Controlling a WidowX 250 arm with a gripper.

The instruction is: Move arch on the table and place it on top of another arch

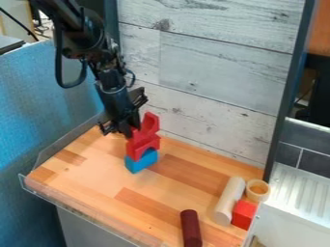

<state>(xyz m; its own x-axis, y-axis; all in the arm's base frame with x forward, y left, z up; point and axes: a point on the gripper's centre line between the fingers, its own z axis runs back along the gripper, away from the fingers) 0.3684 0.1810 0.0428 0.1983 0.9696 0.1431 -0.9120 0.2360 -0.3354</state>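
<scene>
Bright, soft light covers the worktop (97, 193) and the pale wall (219, 72) behind it. The lamp or window giving it is out of frame, so its direction is hard to tell. Shadows are faint and soft-edged. Gentle shading sets the faces of the red arches (152, 123) apart. The arm (109, 72) is so dark that much detail sinks into black, apart from small glints. At right, the white rack (309, 190) is very bright; below the near left edge, the light falls off.
</scene>
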